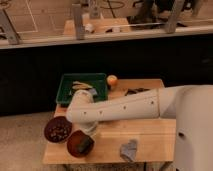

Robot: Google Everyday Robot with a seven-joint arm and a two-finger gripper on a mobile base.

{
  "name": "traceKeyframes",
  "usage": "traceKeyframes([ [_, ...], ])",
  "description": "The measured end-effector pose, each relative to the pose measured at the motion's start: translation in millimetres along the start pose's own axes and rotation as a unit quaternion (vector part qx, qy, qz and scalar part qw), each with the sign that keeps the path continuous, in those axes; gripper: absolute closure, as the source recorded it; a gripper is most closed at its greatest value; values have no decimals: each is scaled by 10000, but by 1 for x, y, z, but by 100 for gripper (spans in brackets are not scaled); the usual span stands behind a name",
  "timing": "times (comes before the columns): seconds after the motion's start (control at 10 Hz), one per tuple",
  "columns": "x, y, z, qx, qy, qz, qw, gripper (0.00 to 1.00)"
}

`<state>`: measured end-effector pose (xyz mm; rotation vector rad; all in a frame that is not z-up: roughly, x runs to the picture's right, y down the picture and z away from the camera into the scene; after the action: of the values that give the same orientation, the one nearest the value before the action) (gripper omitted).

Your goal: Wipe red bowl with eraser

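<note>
Pincer (86,137) down at the front-left of the light wooden desk (150,142), mostly tucked under the bent elbow of the long white arm (117,107). Can't tell how wide it's spread, way too hidden. Right below it: small round red bowl (79,144) with a dark blocky eraser (85,145) held inside, pincer apparently right on top of that eraser. Just left of the pincer, a darker round bowl (57,129) with speckled bits in it, rim close beside the red one. Off to the right, crumpled grey cloth (129,149). Further back, green rectangular tray (82,86) and a small orange fruit (112,80) beside it.
</note>
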<state>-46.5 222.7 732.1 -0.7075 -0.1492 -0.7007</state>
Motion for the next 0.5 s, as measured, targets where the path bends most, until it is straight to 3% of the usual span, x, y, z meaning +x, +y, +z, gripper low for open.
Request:
traceKeyframes([
  [0.2, 12, -14, -4, 41, 59, 80, 9999, 100],
  [0.5, -2, -37, -14, 154, 100, -55, 9998, 100],
])
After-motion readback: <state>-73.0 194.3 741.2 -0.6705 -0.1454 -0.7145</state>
